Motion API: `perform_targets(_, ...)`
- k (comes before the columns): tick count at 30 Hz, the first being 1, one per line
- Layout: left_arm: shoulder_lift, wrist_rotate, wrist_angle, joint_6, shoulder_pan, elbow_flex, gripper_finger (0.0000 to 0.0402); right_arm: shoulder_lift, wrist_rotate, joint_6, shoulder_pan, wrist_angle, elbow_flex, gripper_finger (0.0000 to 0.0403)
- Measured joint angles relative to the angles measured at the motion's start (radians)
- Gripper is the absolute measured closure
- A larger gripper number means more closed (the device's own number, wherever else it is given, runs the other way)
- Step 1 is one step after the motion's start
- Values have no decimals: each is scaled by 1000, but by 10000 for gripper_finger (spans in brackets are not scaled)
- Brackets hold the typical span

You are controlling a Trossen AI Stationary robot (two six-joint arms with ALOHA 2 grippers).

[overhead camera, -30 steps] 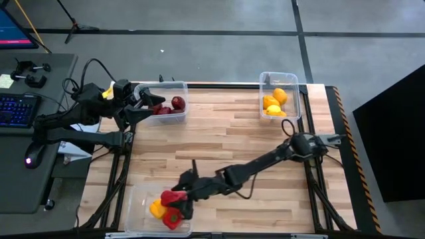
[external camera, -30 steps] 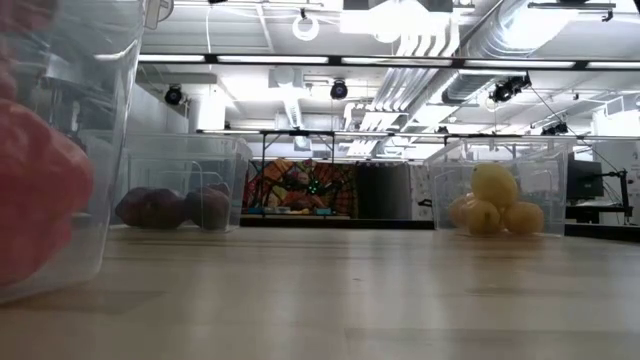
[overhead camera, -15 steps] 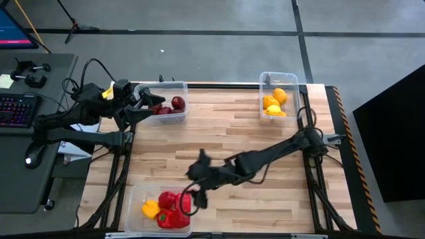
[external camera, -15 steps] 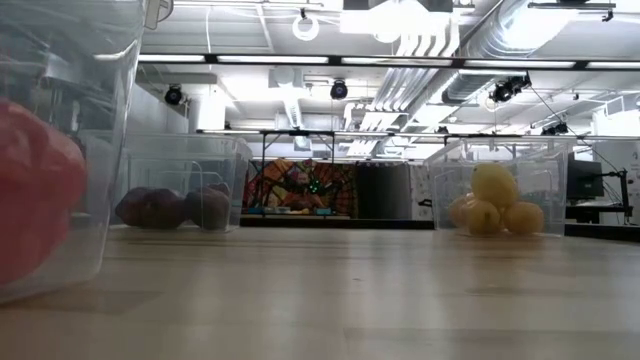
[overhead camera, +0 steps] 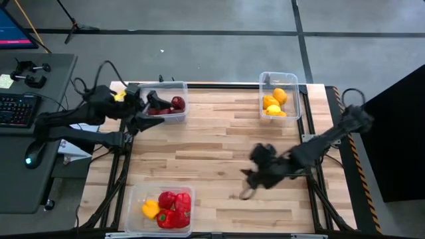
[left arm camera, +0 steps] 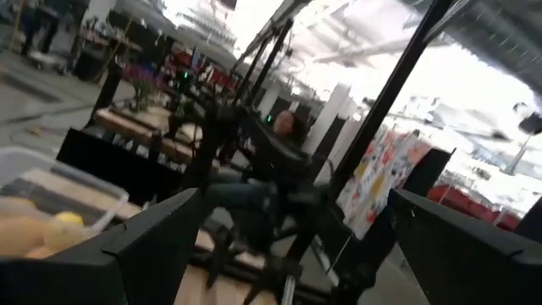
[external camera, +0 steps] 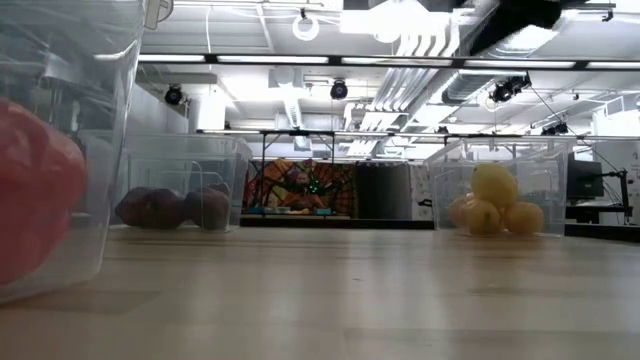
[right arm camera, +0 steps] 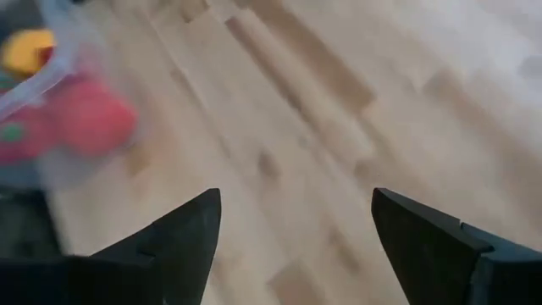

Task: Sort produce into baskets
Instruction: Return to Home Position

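Three clear tubs stand on the wooden table. The near-left tub (overhead camera: 136, 199) holds red and yellow peppers (overhead camera: 169, 209). The far-left tub (overhead camera: 179, 86) holds maroon fruits (overhead camera: 174, 104). The far-right tub (overhead camera: 265, 78) holds lemons (overhead camera: 274, 101). My left gripper (overhead camera: 154, 105) is open and empty, over the maroon tub's left part; its fingers stand wide apart in the left wrist view (left arm camera: 288, 246). My right gripper (overhead camera: 250, 179) is open and empty, above bare table right of centre; the right wrist view (right arm camera: 292, 246) shows the pepper tub (right arm camera: 51, 76) farther off.
A desk with a keyboard (overhead camera: 16, 109) stands beyond the table's left edge. Bare wood lies between the three tubs. In the low view the peppers (external camera: 30, 200), maroon fruits (external camera: 170, 208) and lemons (external camera: 495, 205) rest in their tubs.
My right gripper has moved away from over the pepper tub and swung toward the table's right edge, empty. The peppers stay in the tub, where the red ones have settled beside the yellow one. My left gripper has shifted a little toward the table's right, over the maroon tub.
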State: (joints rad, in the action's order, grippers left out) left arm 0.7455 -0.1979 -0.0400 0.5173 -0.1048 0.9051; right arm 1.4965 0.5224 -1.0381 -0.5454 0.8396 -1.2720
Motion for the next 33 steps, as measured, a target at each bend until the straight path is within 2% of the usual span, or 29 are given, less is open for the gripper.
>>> perform_targets(4, 48, -1, 16, -44, 11, 0, 37, -213, -25, -143, -78, -190, 280, 107)
perform_targets(6, 76, 1, 18, -88, 12, -4, 37, -307, -13, -174, -101, -296, 379, 107)
perform_targets(9, 107, 56, -52, -109, 12, -62, 37, -418, 27, -175, -116, -424, 493, 107)
perform_targets(13, 103, 89, -297, -61, 12, -220, 38, -539, 62, -93, -117, -525, 562, 107)
perform_targets(18, 53, 171, -515, 26, 11, -432, 65, -630, 89, 62, -113, -515, 567, 107)
perform_targets(21, 21, 209, -588, 30, 1, -528, 95, -663, 79, 142, -105, -510, 566, 107)
perform_targets(26, -34, 208, -613, 37, -34, -644, 166, -681, 144, 48, -88, -516, 566, 107)
perform_targets(33, -138, 200, -624, 55, -41, -759, 306, -681, 154, -34, -50, -517, 566, 107)
